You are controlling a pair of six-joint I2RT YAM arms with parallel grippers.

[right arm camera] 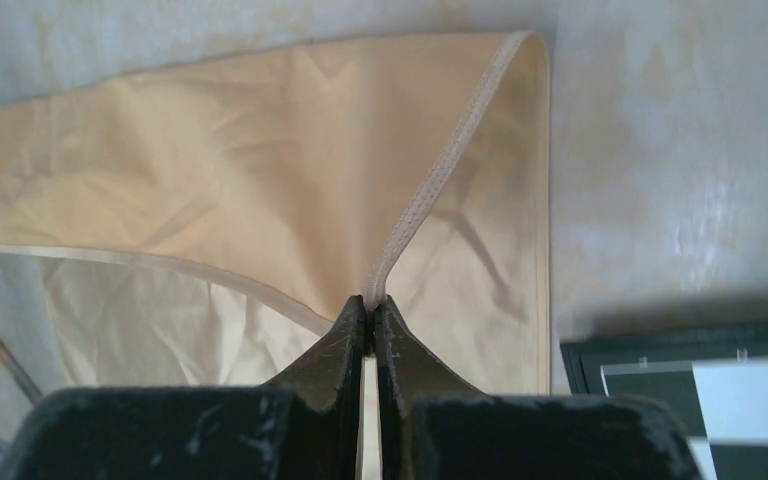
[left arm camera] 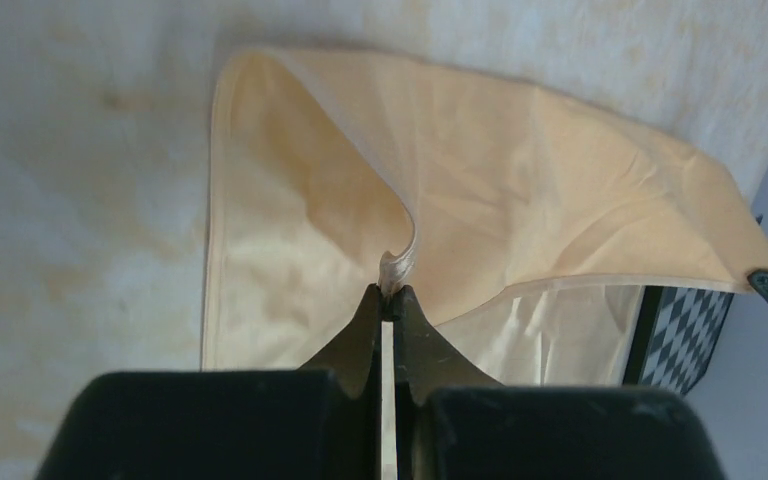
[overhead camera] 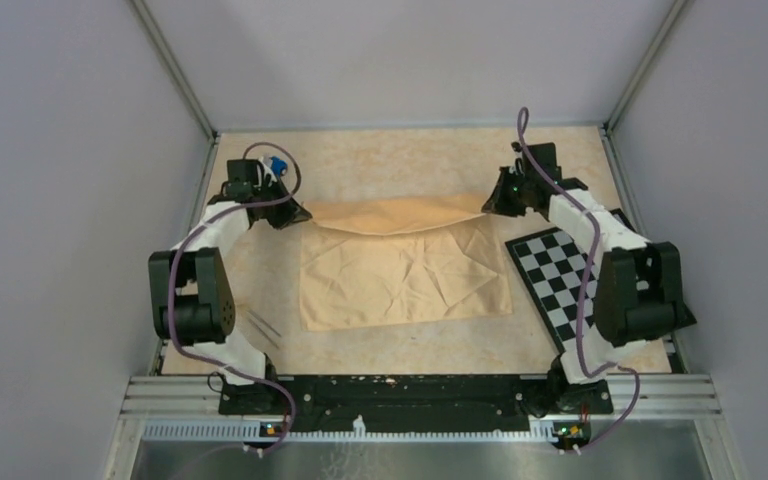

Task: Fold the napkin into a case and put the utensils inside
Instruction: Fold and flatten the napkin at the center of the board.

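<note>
Top external view: a soft, plain tan-orange square cloth napkin (overhead camera: 405, 285) is seen at centre of the frame, on the mottled beige table (overhead camera: 410, 160). Its near part is laid flat and creased. Its far edge is lifted off the table and stretched as a sagging band between the two grippers. The black left gripper (overhead camera: 295, 213) is placed at the band's left end, the black right gripper (overhead camera: 490, 205) at its right end. A flat black-and-white checkerboard (overhead camera: 560, 285) is laid at right of the frame, just beside the napkin's right edge and partly covered by the right arm. Thin straight silvery-grey metal utensils (overhead camera: 264, 327) are laid at lower left, near the left arm and apart from the napkin. A small blue toy car (overhead camera: 278, 165) is seen at upper left, beside the left gripper.

Left wrist view: the fingers (left arm camera: 360, 330) are clenched on a pinched corner of the napkin, with the hem gripped at the tips. The cloth is draped away towards upper right.

Right wrist view: the fingers (right arm camera: 340, 345) are clamped tight on the opposite corner, with the stitched hem caught between the tips. A checkerboard corner is seen at lower right.
</note>
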